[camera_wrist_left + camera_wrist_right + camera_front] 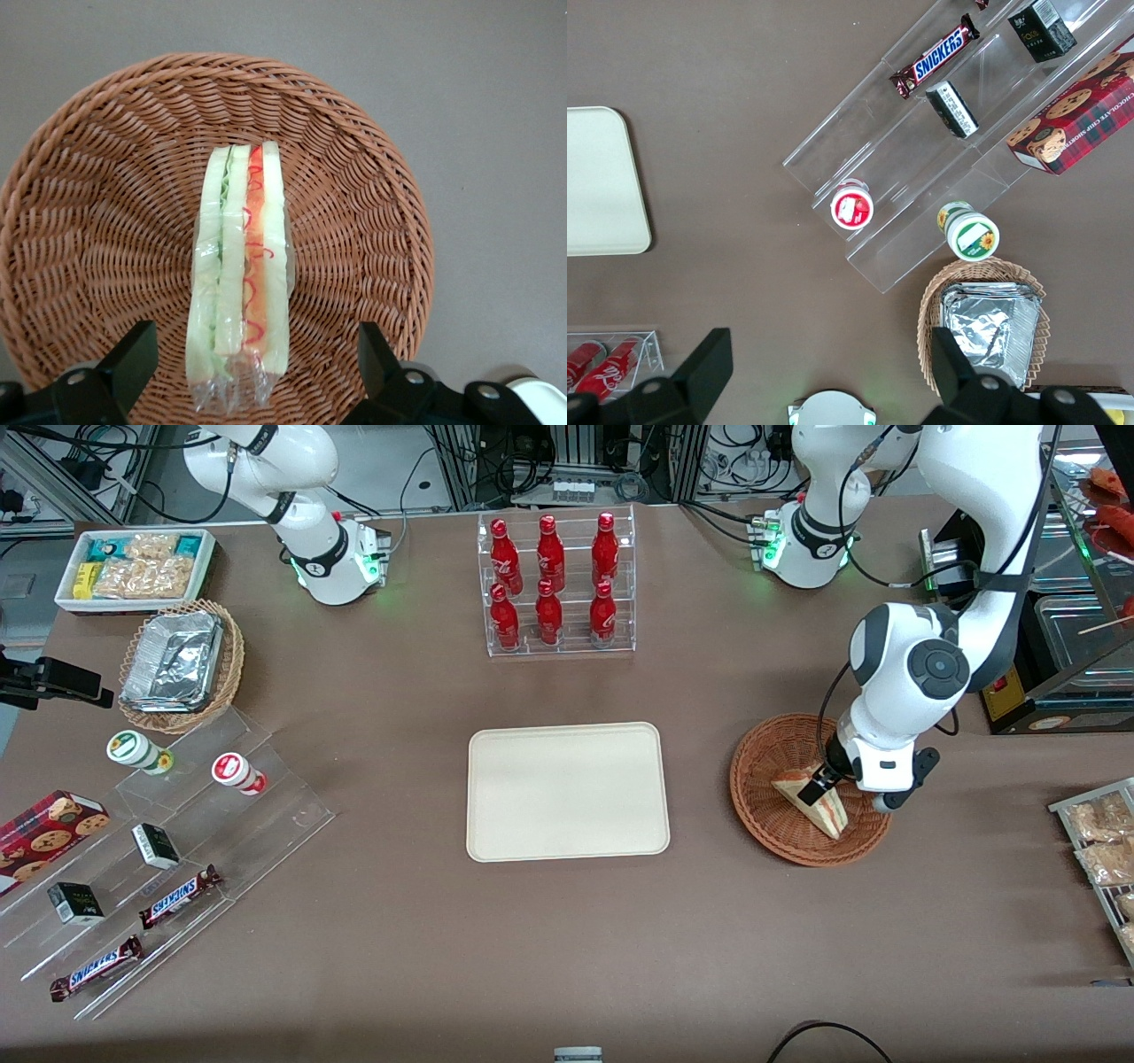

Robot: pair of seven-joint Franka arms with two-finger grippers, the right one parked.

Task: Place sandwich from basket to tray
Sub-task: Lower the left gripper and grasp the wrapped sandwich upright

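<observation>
Your pincer (816, 786) hangs low over the basket (760, 779), directly above the sandwich (815, 801). Its two fingers stand wide apart and hold nothing. In the wrist view you see one black finger (133, 354) on each flank of the sandwich (241, 283), each clear of the wrapper, with bare wicker showing between finger and bread.

The sandwich lies inside the basket (80, 212), below the pincer (252, 359). It rests on one bread face's edge so that its cut side faces up toward the wrist camera. You can read the layers there: pale bread, a green layer, more bread, then a red and orange layer. A clear film wraps it, bunched at the end nearest the fingers. From the front, the wedge's pointed end reaches toward the basket's rim nearest that camera, while its thick end sits under the pincer.

The basket stands on the brown table (567, 939). The tray (567, 791) lies flat on the table beside the basket, toward the parked arm's end from the pincer, with a strip of table between the two. Nothing rests on the tray.

Farther from the front camera than the tray, a clear rack (560, 584) holds six red bottles.
</observation>
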